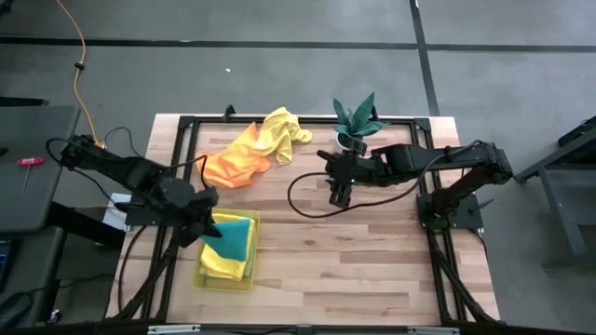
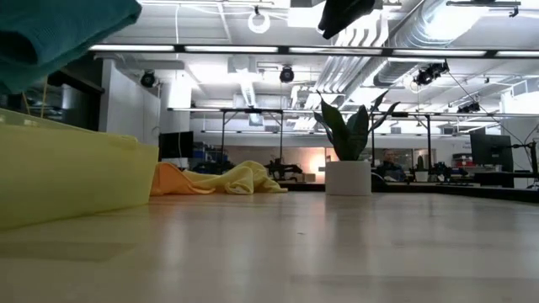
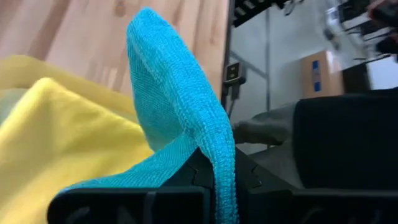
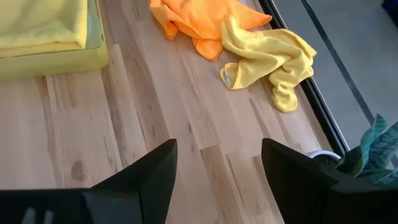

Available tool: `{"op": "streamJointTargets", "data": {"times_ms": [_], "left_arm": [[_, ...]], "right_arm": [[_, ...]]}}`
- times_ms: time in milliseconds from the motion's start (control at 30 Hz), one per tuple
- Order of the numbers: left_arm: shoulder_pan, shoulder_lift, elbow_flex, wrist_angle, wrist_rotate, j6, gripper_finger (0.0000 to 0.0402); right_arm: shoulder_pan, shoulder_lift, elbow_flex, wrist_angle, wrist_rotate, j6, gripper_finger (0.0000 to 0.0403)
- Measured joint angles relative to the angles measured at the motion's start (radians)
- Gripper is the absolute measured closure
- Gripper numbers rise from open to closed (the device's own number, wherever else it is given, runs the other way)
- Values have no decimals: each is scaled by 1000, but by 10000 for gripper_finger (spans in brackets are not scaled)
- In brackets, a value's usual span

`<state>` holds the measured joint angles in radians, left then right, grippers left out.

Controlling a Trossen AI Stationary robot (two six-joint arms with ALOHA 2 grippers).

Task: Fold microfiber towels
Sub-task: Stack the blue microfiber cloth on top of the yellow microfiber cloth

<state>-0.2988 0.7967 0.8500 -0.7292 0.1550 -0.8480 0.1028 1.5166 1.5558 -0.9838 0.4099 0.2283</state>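
Note:
My left gripper (image 1: 202, 221) is shut on a teal towel (image 1: 235, 236) over the translucent yellow tray (image 1: 200, 276) near the table's front left. A folded yellow towel (image 1: 222, 264) lies in the tray beneath it. In the low view the teal towel (image 2: 59, 34) is above the tray's wall (image 2: 67, 177). An orange towel (image 1: 235, 164) and a second yellow towel (image 1: 284, 130) lie crumpled together at the far edge. My right gripper (image 1: 337, 195) hangs open over bare wood at mid-table, nothing between its fingers (image 4: 155, 180). My left gripper pinches a folded edge of the teal towel (image 3: 214, 158) between its two shut fingers. It comes slanting down from the table's left side. The cloth arches up from the fingers and drapes over the yellow towel (image 3: 62, 124); I cannot tell whether it rests on it.
A small potted plant (image 1: 357, 121) stands at the far edge, beside my right arm. A black cable (image 1: 303, 200) loops across the wood at mid-table. The black frame rail (image 4: 323, 99) runs along the far edge behind the crumpled towels.

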Motion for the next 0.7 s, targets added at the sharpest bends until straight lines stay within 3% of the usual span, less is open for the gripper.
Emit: {"op": "streamJointTargets", "data": {"times_ms": [233,700], "left_arm": [[-38,-60,-83,109,-27,-40,401],[-50,-202,-99,53,-125,3,401]], "right_arm": [[0,0,0,0,-1,31,176],[-3,0,0,1,-1,68,176]]}}
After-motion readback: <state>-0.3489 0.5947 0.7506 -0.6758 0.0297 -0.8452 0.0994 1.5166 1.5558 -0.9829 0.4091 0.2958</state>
